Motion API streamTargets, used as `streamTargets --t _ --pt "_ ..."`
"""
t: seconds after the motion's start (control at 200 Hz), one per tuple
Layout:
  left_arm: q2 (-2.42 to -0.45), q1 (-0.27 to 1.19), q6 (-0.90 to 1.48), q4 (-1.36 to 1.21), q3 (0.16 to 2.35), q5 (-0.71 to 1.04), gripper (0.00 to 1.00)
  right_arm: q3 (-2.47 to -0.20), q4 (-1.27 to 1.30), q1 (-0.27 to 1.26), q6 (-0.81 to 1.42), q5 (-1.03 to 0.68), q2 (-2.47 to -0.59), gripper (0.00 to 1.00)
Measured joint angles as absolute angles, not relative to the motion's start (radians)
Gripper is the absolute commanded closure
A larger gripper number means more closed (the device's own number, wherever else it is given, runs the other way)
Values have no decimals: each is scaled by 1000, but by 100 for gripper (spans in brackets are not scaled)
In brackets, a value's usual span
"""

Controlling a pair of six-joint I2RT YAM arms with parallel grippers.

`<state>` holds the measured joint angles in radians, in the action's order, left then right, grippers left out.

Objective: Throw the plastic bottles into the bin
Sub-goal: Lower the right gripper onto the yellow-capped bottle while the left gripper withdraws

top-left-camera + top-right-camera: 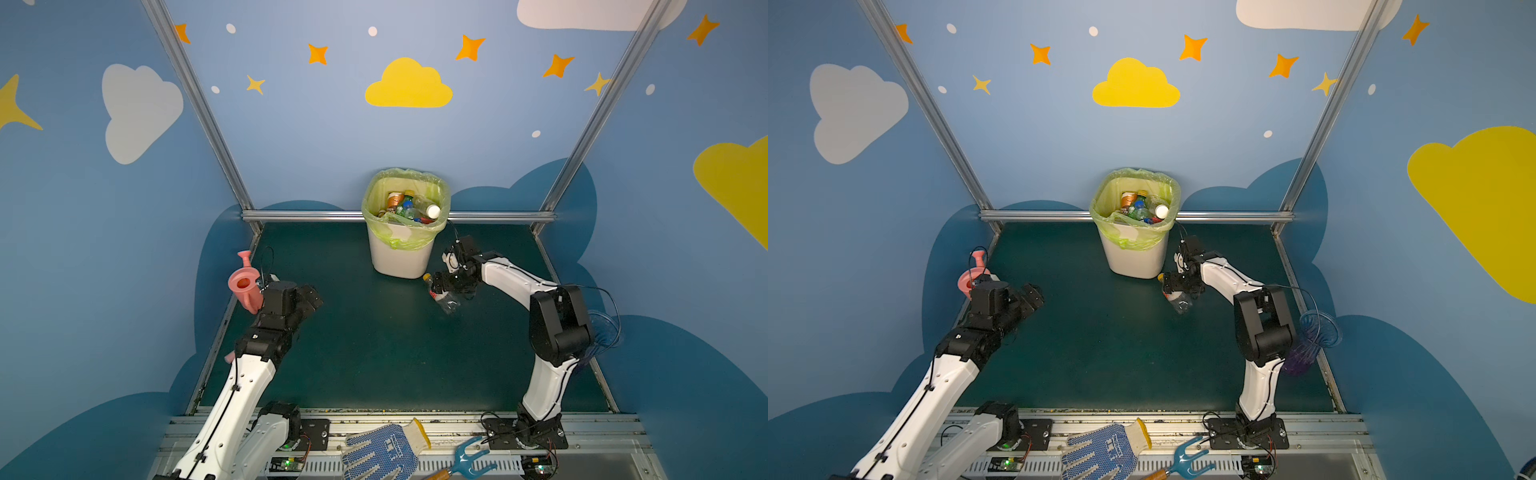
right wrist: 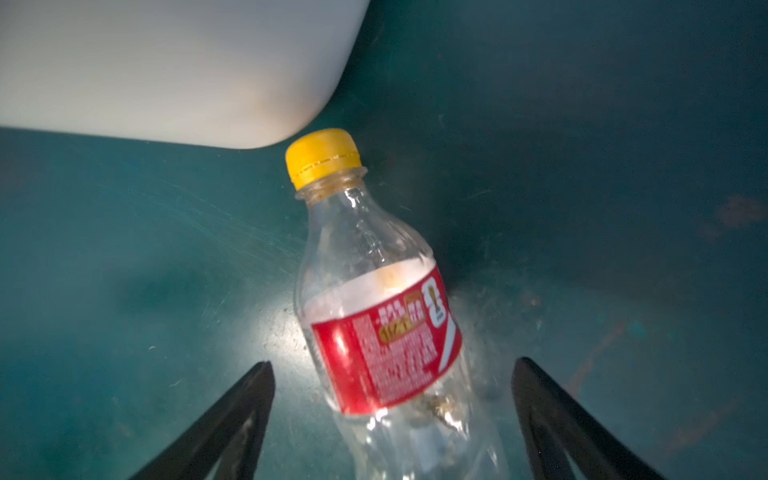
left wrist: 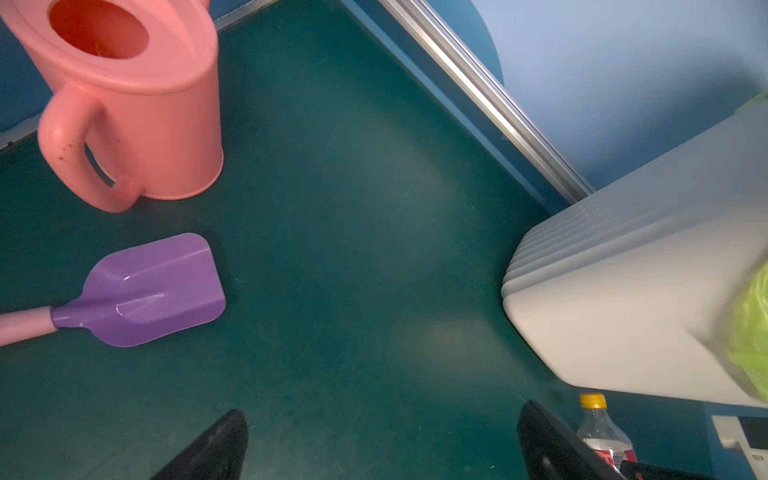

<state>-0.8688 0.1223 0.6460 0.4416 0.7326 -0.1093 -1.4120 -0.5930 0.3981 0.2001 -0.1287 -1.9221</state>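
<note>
Nearest the camera, on the rail at 6 o'clock, lie a dotted work glove (image 1: 384,451) and a blue hand rake (image 1: 471,459), neither part of the job. Further in, at 9 o'clock on the green surface (image 1: 374,353), the left gripper (image 3: 382,446) hangs idle with its jaws spread wide and empty, beside the pink watering can (image 1: 245,284) and a purple toy shovel (image 3: 153,291). At about 2 o'clock the right gripper (image 2: 392,419) straddles the last loose bottle (image 2: 374,299), a clear one with a red label and yellow cap; its jaws stand open on either side, not yet touching it. That bottle lies on the surface with its cap just beside the foot of the bin (image 1: 399,257), at 12 o'clock, already holding many bottles. A good grasp would likely close squarely across the labelled body, gently enough not to squirt the light plastic out, then lift well above the rim before releasing.
</note>
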Motion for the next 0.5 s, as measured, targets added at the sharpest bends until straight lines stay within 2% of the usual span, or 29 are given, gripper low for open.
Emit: streamTargets --t 0.095,0.29,0.496 --pt "-870 120 649 444 733 -101 0 -1431 -616 406 188 -128 -1946 15" --pt "-870 115 655 445 733 -94 0 -1464 -665 415 181 -126 -1981 38" --pt "-870 113 667 444 712 -91 0 -1416 -681 414 233 -103 -1940 43"
